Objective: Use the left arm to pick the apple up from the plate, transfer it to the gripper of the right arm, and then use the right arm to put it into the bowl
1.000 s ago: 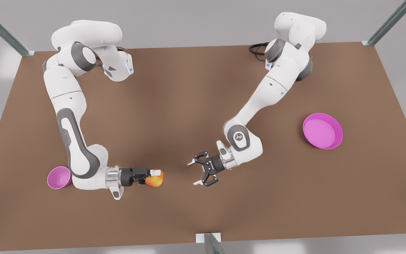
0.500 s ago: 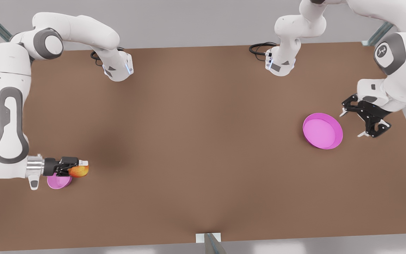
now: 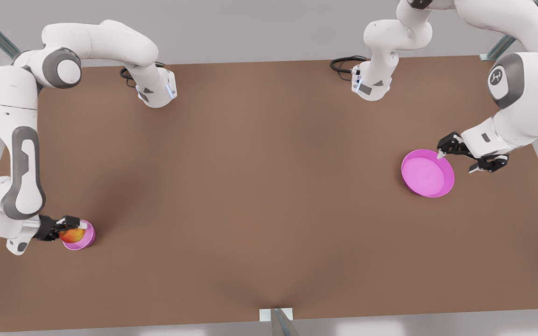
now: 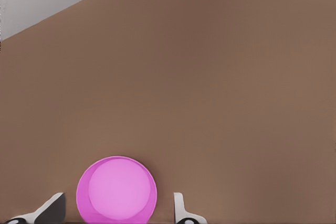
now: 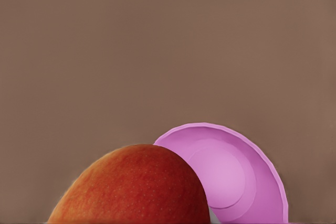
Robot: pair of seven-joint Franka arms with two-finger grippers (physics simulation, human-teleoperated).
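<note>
Right end effector (image 3: pixel 69 229): lower left of front view, clamped on apple (image 3: pixel 71 235), over bowl (image 3: pixel 87 239).
Left end effector (image 3: pixel 456 160): fingers spread, at plate (image 3: pixel 427 173) rim, right side.

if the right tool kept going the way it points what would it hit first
Most likely the bowl. The right tool, shut on the apple, points at it in the right wrist view; in the front view the apple overlaps the bowl's rim. Height above it is unclear.

Right gripper (image 3: pixel 74 228) holds apple (image 3: pixel 72 235) over bowl (image 3: pixel 85 240), seemingly not released.
</note>
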